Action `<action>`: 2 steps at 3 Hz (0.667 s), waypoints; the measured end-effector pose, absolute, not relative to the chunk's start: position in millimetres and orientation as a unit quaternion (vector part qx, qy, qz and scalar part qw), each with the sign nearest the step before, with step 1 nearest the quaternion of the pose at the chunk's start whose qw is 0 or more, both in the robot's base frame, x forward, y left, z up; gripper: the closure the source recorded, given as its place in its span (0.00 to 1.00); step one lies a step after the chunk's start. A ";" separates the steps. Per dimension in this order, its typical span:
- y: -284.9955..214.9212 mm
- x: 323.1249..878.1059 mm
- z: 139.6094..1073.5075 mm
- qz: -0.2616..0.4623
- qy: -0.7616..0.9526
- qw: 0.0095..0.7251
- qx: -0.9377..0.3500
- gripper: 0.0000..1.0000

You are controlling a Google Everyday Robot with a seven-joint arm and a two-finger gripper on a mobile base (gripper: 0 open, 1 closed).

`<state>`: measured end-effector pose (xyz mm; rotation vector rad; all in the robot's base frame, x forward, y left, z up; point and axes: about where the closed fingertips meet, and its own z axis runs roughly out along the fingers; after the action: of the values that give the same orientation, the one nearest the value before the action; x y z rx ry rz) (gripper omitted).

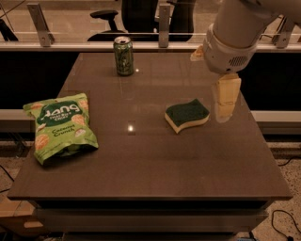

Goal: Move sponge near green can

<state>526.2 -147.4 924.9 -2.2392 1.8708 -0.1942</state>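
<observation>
On near left of table [150, 174], green chip bag [60, 126] lies flat, label up. Farther in, right of centre, sponge [186, 114] lies flat on table, dark green side up, pale foam edge toward front. Just right of sponge, my end effector [225, 113] hangs pointing down over table, close beside sponge but apart from it; it is released. Toward far edge, left of centre, green can [123, 56] stands upright, well apart from sponge. Beyond table, office chair [136, 14].
</observation>
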 end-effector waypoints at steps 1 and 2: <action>-142.2 533.4 913.3 -0.047 0.607 0.100 -0.787 0.00; -133.7 541.3 896.8 -0.021 0.578 0.099 -0.810 0.00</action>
<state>541.3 -133.7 896.8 -2.3954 1.7079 -0.0631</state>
